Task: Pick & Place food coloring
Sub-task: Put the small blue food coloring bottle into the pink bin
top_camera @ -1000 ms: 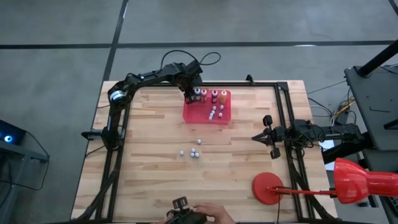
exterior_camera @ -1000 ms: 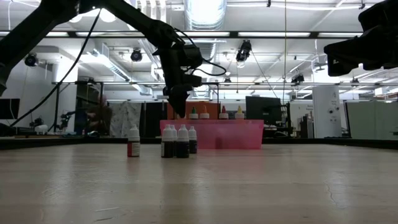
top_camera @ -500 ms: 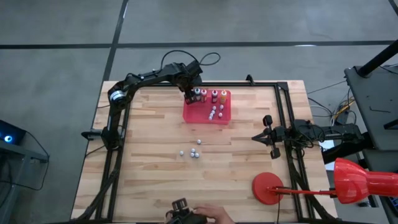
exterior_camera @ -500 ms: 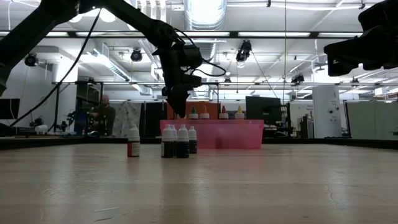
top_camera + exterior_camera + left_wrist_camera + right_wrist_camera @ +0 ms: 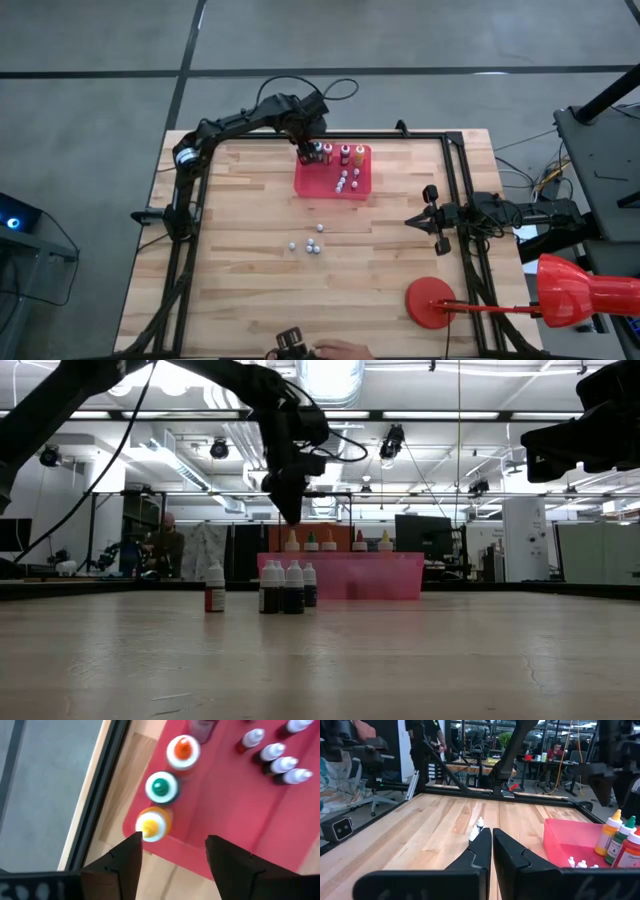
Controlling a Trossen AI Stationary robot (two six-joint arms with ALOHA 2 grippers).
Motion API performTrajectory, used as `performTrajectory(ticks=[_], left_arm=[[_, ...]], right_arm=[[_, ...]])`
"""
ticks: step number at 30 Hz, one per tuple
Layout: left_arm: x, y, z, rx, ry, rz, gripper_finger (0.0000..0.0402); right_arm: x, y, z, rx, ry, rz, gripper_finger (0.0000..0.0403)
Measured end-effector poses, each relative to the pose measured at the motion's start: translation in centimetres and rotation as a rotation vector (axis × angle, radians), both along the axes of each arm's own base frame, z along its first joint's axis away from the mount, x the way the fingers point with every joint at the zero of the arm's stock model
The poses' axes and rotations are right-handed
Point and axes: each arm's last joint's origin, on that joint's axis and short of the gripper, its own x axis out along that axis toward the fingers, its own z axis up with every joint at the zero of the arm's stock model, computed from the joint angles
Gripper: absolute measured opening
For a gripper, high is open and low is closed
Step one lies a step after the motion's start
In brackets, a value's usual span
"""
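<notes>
In the high view the left gripper (image 5: pixel 312 152) hangs over the upper left corner of the red tray (image 5: pixel 358 188), which sits in the upper middle of the wooden table (image 5: pixel 240 250). Its jaws stand apart with nothing between them; the left wrist view shows the two dark fingers (image 5: pixel 117 870) spread, with a yellow-capped bottle (image 5: pixel 151 824) just below and between them at the tray's corner. Beside it stand a teal-capped bottle (image 5: pixel 160 787) and an orange-capped bottle (image 5: pixel 183 751), in a row along the tray's edge. Several smaller white-capped bottles (image 5: pixel 280 762) cluster on the tray at the upper right of that frame.

In the low view the gripper is raised clear above the row of tall bottles (image 5: pixel 338 541) at the pink tray wall. In front of the tray, left of centre, four loose small bottles (image 5: pixel 285 587) stand upright on the table; from above they show as pale dots (image 5: pixel 313 243) near the table's middle.

The right gripper (image 5: pixel 412 221) rests at the right edge of the table, jaws together and empty. A red round base (image 5: pixel 430 302) lies at the lower right, and a person's hand (image 5: pixel 340 351) shows at the bottom edge
</notes>
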Motion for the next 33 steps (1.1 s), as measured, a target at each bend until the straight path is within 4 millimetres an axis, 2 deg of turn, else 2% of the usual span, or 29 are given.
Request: performTrajectory(ticks=[9,16,25,33], left_arm=[[0.8,-3.6,1.7,-0.003,-0.038,-0.043,0.0188],[1.7,-7.3,2.6,-0.012,-0.063,-0.101,0.0188],[3.0,-12.3,2.7,-0.033,-0.063,-0.193,0.0188],[3.4,-14.9,2.9,-0.036,-0.067,-0.251,0.0188]], right_arm=[[0.0,0.0,0.0,0.000,0.000,0.000,0.0008],[0.0,0.0,0.0,0.000,0.000,0.000,0.0008],[0.0,0.0,0.0,0.000,0.001,0.000,0.0008],[0.0,0.0,0.0,0.000,0.000,0.001,0.0008]])
